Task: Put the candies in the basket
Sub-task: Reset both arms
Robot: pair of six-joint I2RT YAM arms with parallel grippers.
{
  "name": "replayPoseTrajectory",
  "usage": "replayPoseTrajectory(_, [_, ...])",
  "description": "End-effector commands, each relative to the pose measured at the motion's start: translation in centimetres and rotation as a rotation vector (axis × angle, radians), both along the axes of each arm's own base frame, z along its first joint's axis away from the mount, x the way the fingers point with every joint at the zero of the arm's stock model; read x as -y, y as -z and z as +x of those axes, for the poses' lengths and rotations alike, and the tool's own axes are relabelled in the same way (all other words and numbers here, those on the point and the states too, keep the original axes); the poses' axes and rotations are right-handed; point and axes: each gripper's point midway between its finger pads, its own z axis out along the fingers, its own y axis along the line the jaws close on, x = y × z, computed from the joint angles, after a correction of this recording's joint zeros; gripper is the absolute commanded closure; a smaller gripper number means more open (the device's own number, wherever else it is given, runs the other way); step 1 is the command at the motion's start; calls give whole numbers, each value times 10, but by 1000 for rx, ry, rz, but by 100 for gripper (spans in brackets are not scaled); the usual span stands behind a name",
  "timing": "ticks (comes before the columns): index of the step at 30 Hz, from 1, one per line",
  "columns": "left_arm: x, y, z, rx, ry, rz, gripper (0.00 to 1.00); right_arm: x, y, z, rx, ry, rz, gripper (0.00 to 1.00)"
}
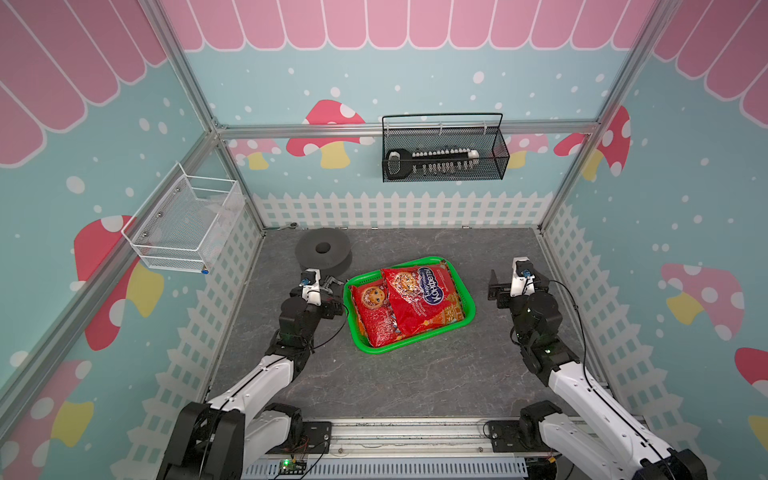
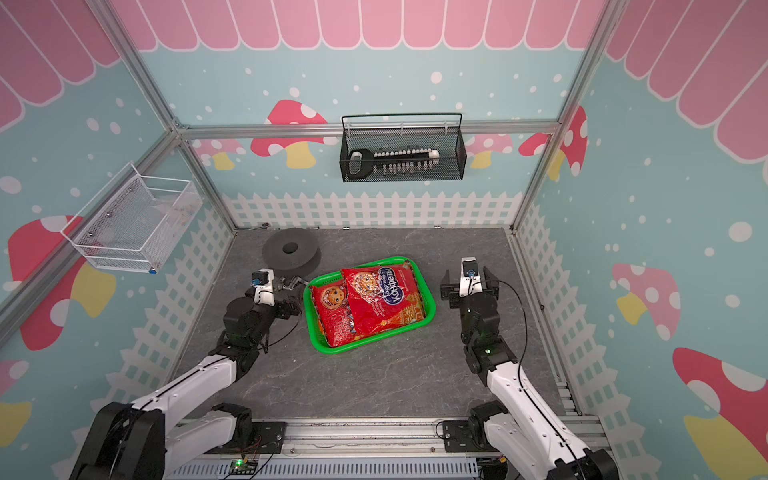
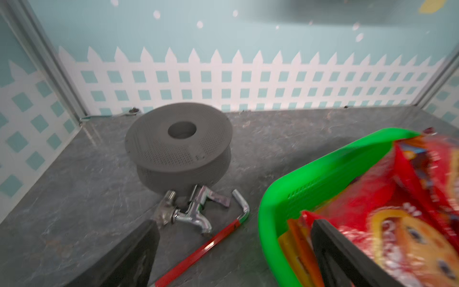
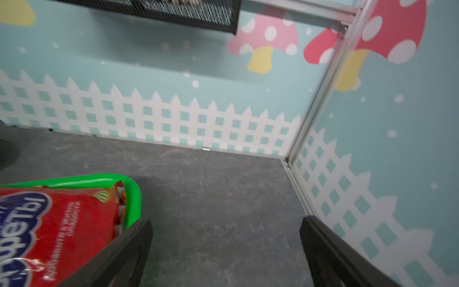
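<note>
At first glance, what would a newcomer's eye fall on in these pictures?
The bright green rectangular plastic basket in the middle of the grey table, holding two glossy red cookie-face bags, draws the eye first. Next comes the black wire basket hanging on the mushroom-patterned back wall.

orange bag (image 3: 294, 236) hidden under blurred red bag (image 3: 397, 223), wire basket (image 4: 173, 12) cropped

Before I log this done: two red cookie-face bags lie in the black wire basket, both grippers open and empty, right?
No: both top views show the red cookie-face bags in the green basket. Left gripper and right gripper are open and empty.
</note>
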Motion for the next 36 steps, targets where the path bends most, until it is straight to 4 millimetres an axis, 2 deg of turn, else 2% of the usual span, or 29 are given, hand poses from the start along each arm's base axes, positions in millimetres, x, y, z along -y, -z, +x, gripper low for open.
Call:
replayPoseTrajectory(1, [-9,-37,14,176,10,-24,1,19,3,-2,111,52,47,1])
replayPoseTrajectory(6, [-36,-7,19,126,-55,-52,1,28,49,12,40,43,-10,1])
replayPoseTrajectory(10, [-30,-3,20,165,-7,-56,1,37,75,23,27,19,16,1])
replayPoseTrajectory(12, [-20,-5,17,199,53,-66,1,41,85,27,37,7,27,1])
replayPoseTrajectory(15, [-24,4,15,209,16,-67,1,34,107,42,-17,-64,26,1])
replayPoseTrajectory(19, [-19,8,12,226,-7,-29,1,27,110,38,-6,-101,6,1])
replayPoseTrajectory(22, [-19,8,13,230,-5,-28,1,14,107,33,19,-182,-23,1])
replayPoseTrajectory(27, [-20,9,14,219,-11,-30,1,16,107,33,16,-169,-17,1])
replayPoseTrajectory(29, [-20,9,14,221,-12,-31,1,22,109,40,-8,-136,3,1])
replayPoseTrajectory(36, [-26,10,17,209,-51,-43,1,22,109,39,-7,-133,0,1])
